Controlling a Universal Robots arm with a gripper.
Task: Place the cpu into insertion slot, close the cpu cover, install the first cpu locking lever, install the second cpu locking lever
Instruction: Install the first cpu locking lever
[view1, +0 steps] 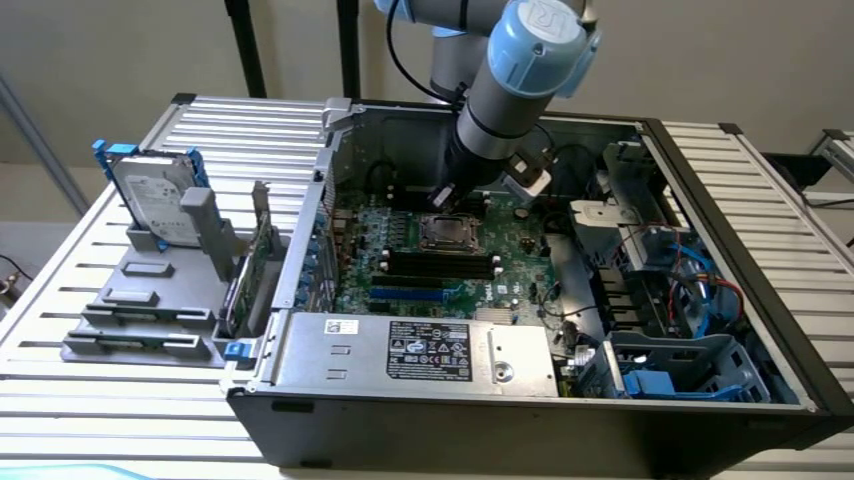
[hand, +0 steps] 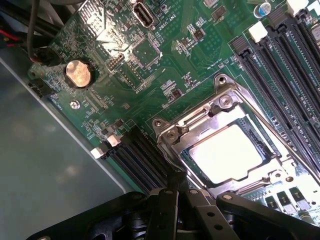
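Exterior view, mid-frame: the claw (view1: 443, 205), tips pressed together, sits beside the cpu cover (hand: 240, 102), cpu (hand: 227, 152) seated beneath; any push wants slow, square pressure.

Silvery cpu (hand: 227, 152) lies flat, framed by lowered cpu cover (hand: 215, 117).

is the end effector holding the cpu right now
No, in the wrist view the cpu lies flat within the cpu cover, apart from the closed tips of the end effector.
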